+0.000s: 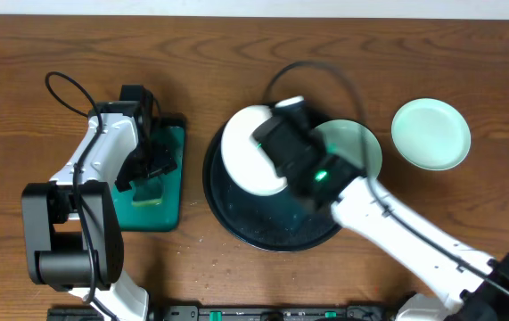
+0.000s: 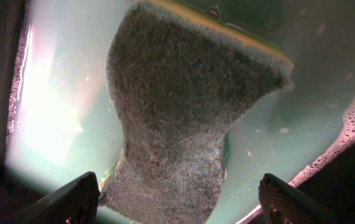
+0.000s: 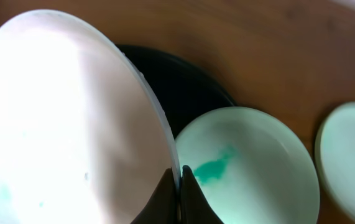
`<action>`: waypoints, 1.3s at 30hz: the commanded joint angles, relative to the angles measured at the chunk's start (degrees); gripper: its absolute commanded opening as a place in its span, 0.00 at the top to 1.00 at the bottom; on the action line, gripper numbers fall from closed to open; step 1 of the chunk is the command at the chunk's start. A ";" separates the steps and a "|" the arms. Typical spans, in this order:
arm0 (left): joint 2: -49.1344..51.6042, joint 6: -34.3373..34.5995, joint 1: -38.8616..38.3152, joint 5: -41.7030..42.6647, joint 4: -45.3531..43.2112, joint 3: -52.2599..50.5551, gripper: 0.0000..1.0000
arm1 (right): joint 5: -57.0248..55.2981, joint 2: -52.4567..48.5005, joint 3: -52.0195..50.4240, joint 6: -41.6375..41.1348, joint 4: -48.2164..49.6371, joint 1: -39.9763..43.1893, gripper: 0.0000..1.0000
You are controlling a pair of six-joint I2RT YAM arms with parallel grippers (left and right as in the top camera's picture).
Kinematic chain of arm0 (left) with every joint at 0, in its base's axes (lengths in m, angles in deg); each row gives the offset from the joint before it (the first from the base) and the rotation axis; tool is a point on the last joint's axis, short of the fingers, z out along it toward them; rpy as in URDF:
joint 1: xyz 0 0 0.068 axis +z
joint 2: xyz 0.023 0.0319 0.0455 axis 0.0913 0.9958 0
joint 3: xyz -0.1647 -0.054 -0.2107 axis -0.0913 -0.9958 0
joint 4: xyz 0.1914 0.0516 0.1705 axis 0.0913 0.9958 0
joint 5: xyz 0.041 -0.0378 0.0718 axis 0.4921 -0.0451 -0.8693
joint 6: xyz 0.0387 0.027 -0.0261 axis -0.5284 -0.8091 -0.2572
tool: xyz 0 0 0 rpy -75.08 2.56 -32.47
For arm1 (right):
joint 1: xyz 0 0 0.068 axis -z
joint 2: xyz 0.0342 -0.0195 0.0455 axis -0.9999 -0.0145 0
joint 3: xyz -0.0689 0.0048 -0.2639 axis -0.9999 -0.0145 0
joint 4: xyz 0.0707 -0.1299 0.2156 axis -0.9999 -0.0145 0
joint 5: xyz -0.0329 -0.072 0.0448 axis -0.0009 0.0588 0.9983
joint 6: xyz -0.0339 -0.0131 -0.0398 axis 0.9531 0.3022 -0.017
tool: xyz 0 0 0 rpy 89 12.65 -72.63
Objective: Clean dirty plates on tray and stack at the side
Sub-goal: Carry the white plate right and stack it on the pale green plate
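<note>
one smeared mint plate (image 3: 245, 168) lies in black tray (image 1: 236, 223); right pincer (image 3: 178, 180) pinches white plate (image 1: 245, 152); left pincer (image 2: 183, 196) spread.

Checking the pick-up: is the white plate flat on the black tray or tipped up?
Tipped up. The right gripper is shut on the rim of the white plate, whose edge stands raised over the black tray.
</note>
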 commanded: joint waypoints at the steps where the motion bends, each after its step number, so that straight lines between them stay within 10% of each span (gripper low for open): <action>1: 0.17 0.07 0.04 -0.31 0.11 -0.24 0.18 | 7.50 3.21 1.81 -7.52 -1.14 9.35 0.99; 17: 0.17 0.09 0.04 -0.31 0.11 -0.24 0.17 | 26.53 1.22 1.68 -10.01 -8.15 63.30 0.98; 31: 0.17 0.07 0.04 -0.31 0.26 -0.24 0.17 | 27.50 -7.78 1.68 -10.43 -6.19 70.66 0.99; 39: 0.17 0.07 0.04 -0.31 0.35 -0.24 0.17 | 31.71 -9.64 1.86 -9.73 -5.25 70.58 0.37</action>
